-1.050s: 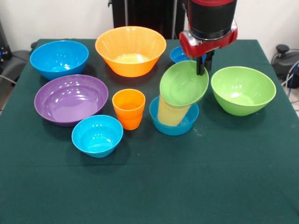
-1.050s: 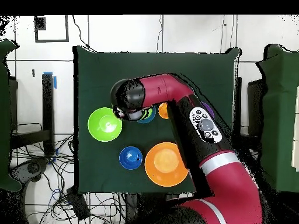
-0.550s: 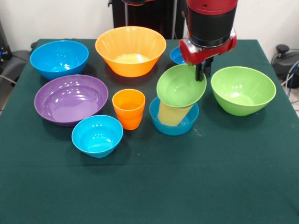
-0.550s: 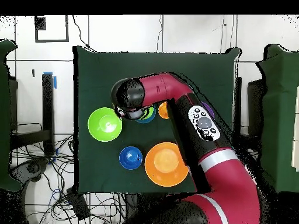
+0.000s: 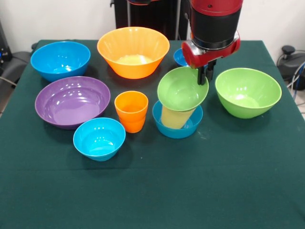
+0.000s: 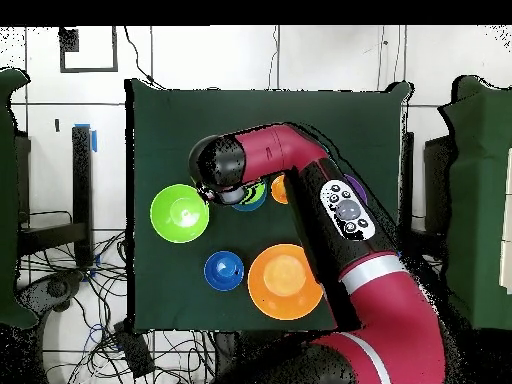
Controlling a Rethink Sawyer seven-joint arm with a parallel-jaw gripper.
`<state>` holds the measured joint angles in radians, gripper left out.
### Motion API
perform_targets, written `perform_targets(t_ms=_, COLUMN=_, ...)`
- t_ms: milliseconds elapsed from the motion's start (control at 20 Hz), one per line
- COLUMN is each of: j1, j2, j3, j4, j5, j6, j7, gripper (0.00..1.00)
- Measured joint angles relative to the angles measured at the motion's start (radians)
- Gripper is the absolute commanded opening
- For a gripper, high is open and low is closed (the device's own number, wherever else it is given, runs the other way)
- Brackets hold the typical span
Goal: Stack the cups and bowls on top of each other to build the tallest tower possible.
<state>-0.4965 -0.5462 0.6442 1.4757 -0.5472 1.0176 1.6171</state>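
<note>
Gripping the rim of 1 small lime green plastic bowl (image 5: 182, 88), the black gripper (image 5: 203, 76) tilts it atop the translucent pale yellow tumbler (image 5: 174, 116).

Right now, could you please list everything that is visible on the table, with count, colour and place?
Large bowls: four. Orange at the far middle; blue at the far left; purple at the left; lime green at the right.
Small light blue bowls: two. One near the front left; one at the centre, holding the yellow cup.
Small dark blue bowl: one, far side, partly hidden behind the arm.
Small lime green bowl: one, tilted on top of the yellow cup.
Cups: two. Orange at the centre; pale yellow standing in the light blue bowl.
Table: one, dark green cloth.
Gripper: one, black jaws shut on the small green bowl's rim.
Arm: one, red and black.
</note>
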Motion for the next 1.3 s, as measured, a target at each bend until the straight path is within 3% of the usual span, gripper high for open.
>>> perform_targets(t_ms=1300, j1=-0.002, j2=0.005, j3=0.015, j4=-0.030, j5=-0.011, j6=0.001, j7=0.000, gripper=0.00)
